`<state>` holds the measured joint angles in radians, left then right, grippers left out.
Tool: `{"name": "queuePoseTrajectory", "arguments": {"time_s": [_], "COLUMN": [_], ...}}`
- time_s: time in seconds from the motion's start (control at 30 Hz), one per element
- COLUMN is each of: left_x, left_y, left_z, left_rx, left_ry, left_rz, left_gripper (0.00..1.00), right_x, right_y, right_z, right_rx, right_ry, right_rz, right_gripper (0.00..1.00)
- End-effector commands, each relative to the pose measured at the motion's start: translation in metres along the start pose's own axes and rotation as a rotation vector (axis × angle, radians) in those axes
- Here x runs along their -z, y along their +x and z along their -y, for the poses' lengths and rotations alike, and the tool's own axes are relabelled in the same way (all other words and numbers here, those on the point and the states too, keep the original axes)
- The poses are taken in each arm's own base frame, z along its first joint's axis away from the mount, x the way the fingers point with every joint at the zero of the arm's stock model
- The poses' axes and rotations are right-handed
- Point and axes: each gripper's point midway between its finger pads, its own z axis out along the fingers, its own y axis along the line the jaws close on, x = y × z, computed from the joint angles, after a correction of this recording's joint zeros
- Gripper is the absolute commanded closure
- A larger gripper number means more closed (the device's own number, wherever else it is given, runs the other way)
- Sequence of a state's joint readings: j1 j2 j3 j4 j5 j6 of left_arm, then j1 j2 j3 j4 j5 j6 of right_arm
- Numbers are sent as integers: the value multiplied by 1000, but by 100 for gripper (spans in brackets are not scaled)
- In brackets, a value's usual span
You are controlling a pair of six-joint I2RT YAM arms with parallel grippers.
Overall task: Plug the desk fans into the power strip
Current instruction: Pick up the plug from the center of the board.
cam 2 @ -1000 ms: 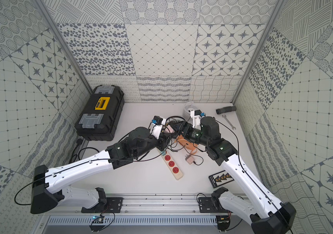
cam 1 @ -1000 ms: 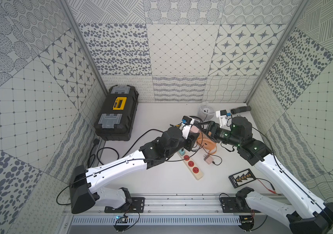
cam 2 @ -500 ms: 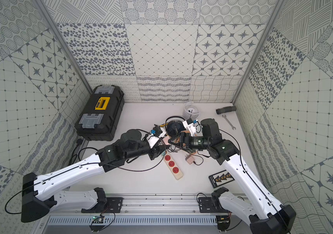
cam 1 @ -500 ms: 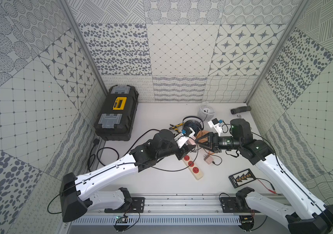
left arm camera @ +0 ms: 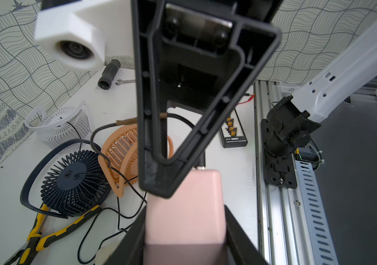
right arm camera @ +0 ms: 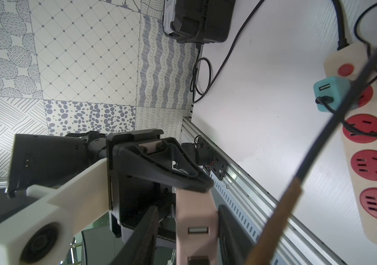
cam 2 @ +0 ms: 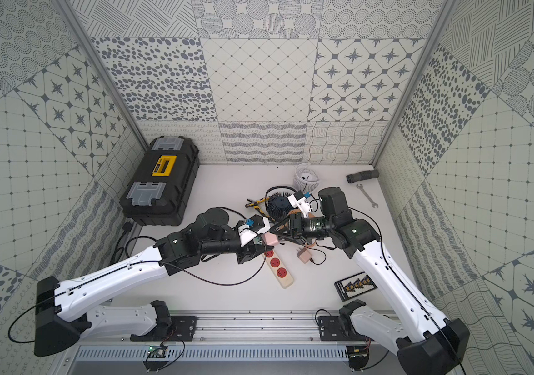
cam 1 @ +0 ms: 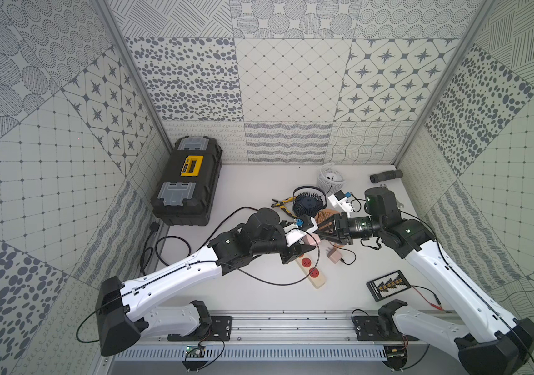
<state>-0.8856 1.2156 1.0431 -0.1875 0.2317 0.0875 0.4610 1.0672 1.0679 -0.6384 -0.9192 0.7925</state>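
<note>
- On the table, just in front of both arms, lies the power strip (cam 1: 311, 270), flat with its sockets facing up. In the top views its far end is hidden under the left gripper (cam 1: 307, 245).
- A teal adapter (right arm camera: 330, 93) already sits in the socket next to the red button. The other three red sockets look free in the right wrist view.
- Just above that end, a pink adapter (left arm camera: 189, 190) hangs in the air between the two arms. The left gripper's jaws are clamped on its sides, I'd guess to keep it steady for the other arm.
- The right gripper (cam 1: 320, 233) comes in head-on from the opposite side. I can't tell if it's actually gripping anything, or just what it's there to do.
- A black cable with a brown wrap (left arm camera: 127, 120) runs by the adapter and trails off toward the fans. I can't tell if it's plugged in.
- Those are the orange fan (left arm camera: 118, 158), the dark blue fan (left arm camera: 72, 181) and the white fan (left arm camera: 56, 124). I can't make out which one it feeds.
- A second pink adapter (cam 1: 333, 256) lies loose just beside the strip.
- Further out, well clear of the action, are the pliers (cam 1: 283, 204), the toolbox (cam 1: 187, 185) and a connector board (cam 1: 389, 285).
</note>
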Motion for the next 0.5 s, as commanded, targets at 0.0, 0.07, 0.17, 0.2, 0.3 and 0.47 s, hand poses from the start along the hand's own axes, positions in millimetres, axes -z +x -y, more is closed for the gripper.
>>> {"name": "queuePoseTrajectory", "arguments": {"time_s": [0.0,0.07,0.17,0.2,0.3,0.47], "left_x": [1,1,2,3,4,6], "left_y": [-5,-6,-6,-5,-3,-1], "left_z": [12,12,10,9,6,3], "left_rx": [-52,-54,-57,-59,-63,-59], "left_ry": [70,67,55,48,24,4], "left_rz": [22,28,26,23,22,22], "left_gripper": [100,100,100,100,100,100], "right_x": [-3,-4,-5,-6,-7,-8], "right_y": [5,8,10,10,13,16], "right_z": [-10,-7,-6,-6,-7,-4], "right_rx": [42,31,23,24,19,11], "right_ry": [-50,-50,-53,-57,-63,-66], "right_rz": [-35,-44,-56,-60,-73,-85], "right_gripper": [56,59,62,62,62,59]}}
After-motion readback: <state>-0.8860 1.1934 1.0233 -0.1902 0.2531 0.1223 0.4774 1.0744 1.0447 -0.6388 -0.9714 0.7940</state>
